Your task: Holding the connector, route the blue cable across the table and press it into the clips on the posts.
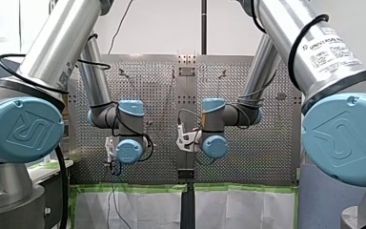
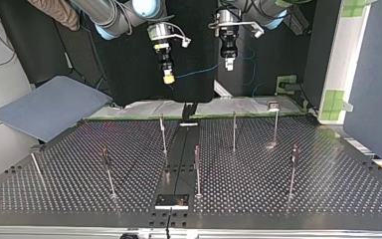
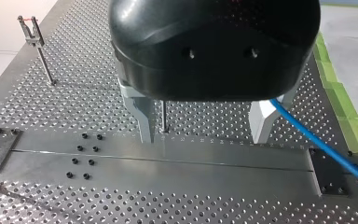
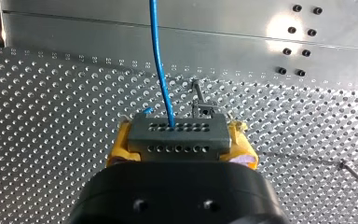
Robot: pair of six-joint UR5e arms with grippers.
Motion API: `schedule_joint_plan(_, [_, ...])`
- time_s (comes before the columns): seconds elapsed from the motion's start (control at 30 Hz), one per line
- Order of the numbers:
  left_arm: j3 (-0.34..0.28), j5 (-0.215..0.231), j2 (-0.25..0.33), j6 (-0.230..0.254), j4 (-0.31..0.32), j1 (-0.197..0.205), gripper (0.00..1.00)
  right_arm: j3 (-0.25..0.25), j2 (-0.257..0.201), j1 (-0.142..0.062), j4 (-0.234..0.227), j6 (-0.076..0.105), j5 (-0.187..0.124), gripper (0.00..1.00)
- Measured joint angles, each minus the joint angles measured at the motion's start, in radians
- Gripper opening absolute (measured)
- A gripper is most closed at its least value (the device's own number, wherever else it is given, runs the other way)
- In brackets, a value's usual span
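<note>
A grey connector [image 4: 177,133] with rows of small holes sits between the yellow pads [image 4: 121,149] of my right gripper [image 4: 177,140], which is shut on it. The blue cable [image 4: 161,60] leaves the connector and runs ahead over the table. In the top view it spans from my right gripper [image 2: 168,77] toward my left gripper [image 2: 229,64], both well above the table. My left gripper [image 3: 205,135] is open; the blue cable [image 3: 317,140] passes beside one of its fingers [image 3: 261,123], nothing gripped. Several thin clip posts [image 2: 163,134] stand on the perforated table [image 2: 328,189].
One post with a clip [image 3: 32,37] stands off to the side of my left gripper, and another [image 4: 200,100] lies just ahead of the connector. A black plate [image 2: 171,201] sits at the table's near edge in the top view. A blue-grey sheet [image 2: 45,107] lies beyond the table's left corner.
</note>
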Motion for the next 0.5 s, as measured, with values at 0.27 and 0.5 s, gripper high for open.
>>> schedule_joint_plan(0.27, [0.0,0.0,0.0,0.0,0.0,0.0,0.0,0.0,0.0,0.0,0.0,0.0,0.0,0.0])
schedule_joint_plan(0.5, [0.0,0.0,0.0,0.0,0.0,0.0,0.0,0.0,0.0,0.0,0.0,0.0,0.0,0.0])
